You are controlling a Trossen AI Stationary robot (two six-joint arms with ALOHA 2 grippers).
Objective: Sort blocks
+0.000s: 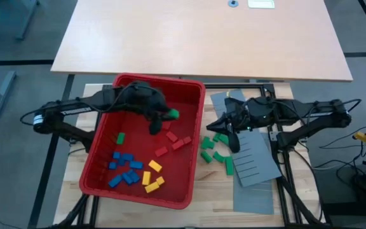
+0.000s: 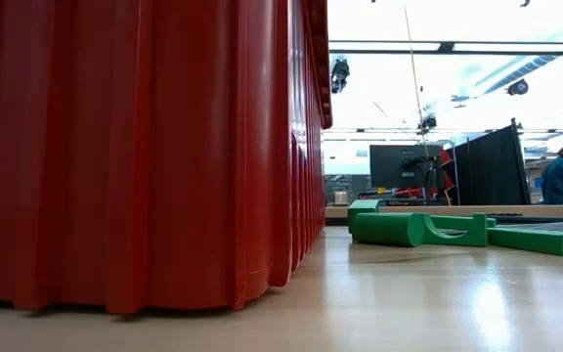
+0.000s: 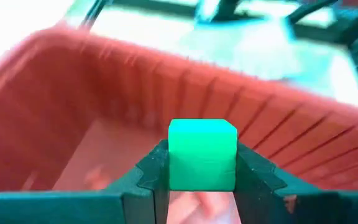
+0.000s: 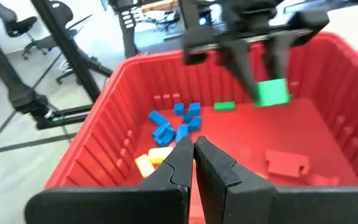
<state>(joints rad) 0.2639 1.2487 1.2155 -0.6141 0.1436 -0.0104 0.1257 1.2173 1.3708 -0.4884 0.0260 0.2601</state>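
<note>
Green block (image 1: 172, 114) clamped btwn left gripper (image 1: 164, 117) fingers, upper-center of frame over red bin (image 1: 196, 146). 2 arms. Right gripper (image 1: 234, 144) shut, empty, right of bin by approx 7 green blocks (image 1: 215, 152).

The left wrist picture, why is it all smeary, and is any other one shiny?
In the left wrist view only the green block held by the left gripper looks sharp; the red bin behind is streaked. In the low view, ceiling light glares off the table.
</note>
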